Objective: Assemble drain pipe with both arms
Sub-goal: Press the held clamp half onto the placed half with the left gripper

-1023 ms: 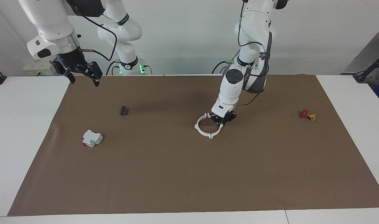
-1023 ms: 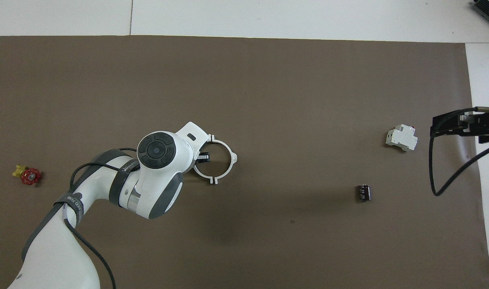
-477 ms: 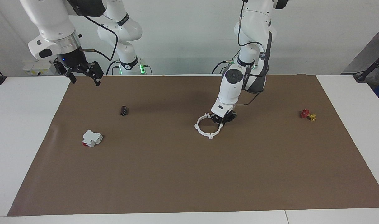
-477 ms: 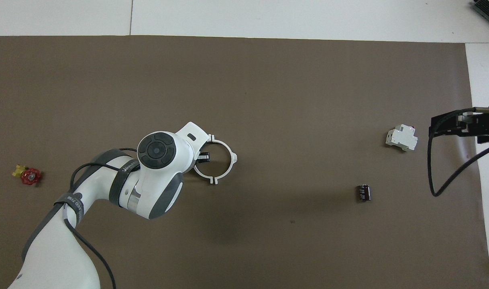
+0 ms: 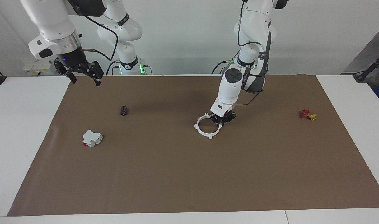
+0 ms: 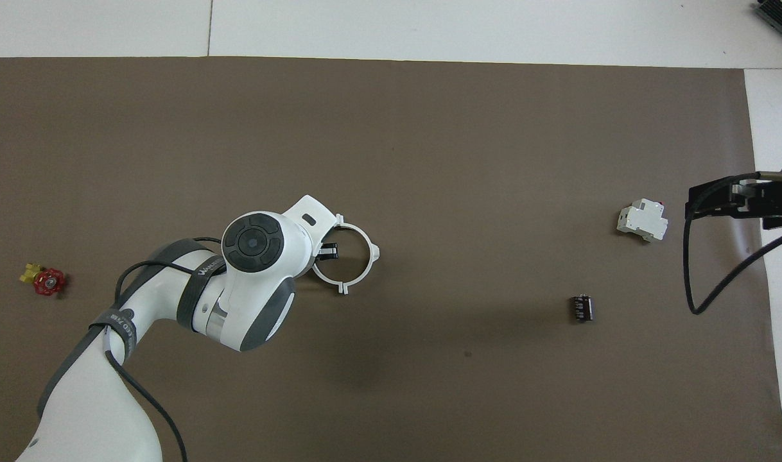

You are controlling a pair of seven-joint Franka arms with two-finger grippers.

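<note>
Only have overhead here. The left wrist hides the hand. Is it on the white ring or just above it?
Observer: The facing view shows the left hand down at the white ring, closed on its rim on the right side in that view.
Operator: Ring tilted?
Observer: No, it looks level, low at the mat. I cannot tell whether it is lifted.
Operator: Right hand? I see only its tip.
Observer: The right hand waits, open, raised high over the mat's side edge at the right arm's end.

a robotics lab: two white arms over a paper-covered table, bare white walls, trailing cables
</note>
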